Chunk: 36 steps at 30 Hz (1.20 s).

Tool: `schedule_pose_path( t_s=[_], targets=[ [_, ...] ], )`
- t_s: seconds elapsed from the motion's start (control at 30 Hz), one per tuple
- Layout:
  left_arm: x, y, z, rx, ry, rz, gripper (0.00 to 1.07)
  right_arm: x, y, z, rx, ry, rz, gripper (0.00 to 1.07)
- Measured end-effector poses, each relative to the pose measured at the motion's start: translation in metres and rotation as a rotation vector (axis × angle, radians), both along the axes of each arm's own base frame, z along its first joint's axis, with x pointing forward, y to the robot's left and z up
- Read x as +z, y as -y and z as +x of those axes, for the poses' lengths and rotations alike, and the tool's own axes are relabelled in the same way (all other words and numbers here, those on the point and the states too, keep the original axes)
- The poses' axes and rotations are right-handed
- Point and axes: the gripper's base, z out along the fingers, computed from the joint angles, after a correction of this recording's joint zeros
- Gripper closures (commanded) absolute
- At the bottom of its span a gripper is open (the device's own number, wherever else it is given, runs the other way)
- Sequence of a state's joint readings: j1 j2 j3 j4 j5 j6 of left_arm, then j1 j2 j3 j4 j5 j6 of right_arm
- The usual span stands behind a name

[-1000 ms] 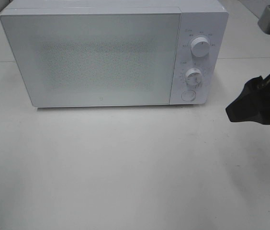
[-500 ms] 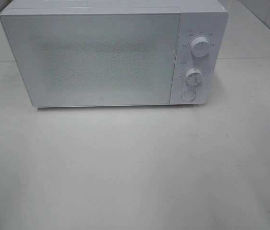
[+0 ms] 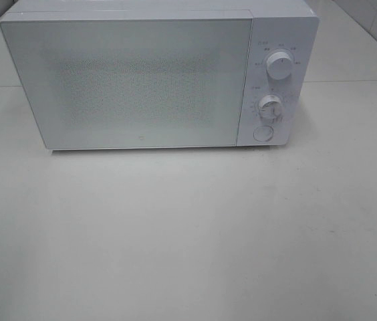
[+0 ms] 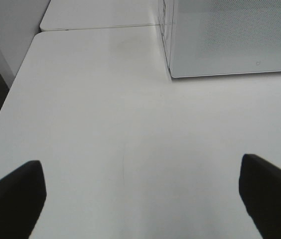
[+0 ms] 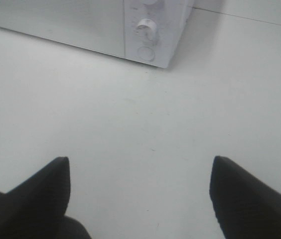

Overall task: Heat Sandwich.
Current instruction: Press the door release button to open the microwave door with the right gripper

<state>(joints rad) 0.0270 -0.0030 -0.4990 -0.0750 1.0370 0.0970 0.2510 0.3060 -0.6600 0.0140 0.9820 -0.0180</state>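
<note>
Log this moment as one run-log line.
microwave: shut | sandwich: not in view | left gripper: open, empty, above table | right gripper: open, empty, above table

The right gripper (image 5: 138,160) is withdrawing from beside the microwave's (image 3: 142,80) right side and is no longer appearing in the exterior high view.

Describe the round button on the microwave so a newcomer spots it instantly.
The white microwave stands on the table, door shut. Right of the door, its control strip carries an upper knob and a lower knob. The button is the lowest round thing there: flat, with no pointer bar like the knobs.
</note>
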Motion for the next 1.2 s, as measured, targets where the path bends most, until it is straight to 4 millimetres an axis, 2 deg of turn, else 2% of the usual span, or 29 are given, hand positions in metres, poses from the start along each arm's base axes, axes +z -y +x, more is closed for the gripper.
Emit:
schedule_pose_path(
  t_s=[0.3,0.53,0.73,0.83,1.2],
  targets=[
    [0.000,0.000,0.000,0.000,0.000,0.000,0.03,-0.031,0.008,-0.024,-0.162,0.068,0.015,0.32],
    [0.000,0.000,0.000,0.000,0.000,0.000,0.03,-0.032,0.010,-0.041,-0.200,0.175,0.031,0.32],
    [0.000,0.000,0.000,0.000,0.000,0.000,0.03,-0.036,0.010,-0.042,-0.200,0.158,0.028,0.32],
    [0.000,0.000,0.000,0.000,0.000,0.000,0.03,-0.044,0.010,-0.041,-0.200,0.102,0.019,0.32],
    [0.000,0.000,0.000,0.000,0.000,0.000,0.03,-0.044,0.010,-0.041,-0.200,0.099,0.019,0.32]
  ],
)
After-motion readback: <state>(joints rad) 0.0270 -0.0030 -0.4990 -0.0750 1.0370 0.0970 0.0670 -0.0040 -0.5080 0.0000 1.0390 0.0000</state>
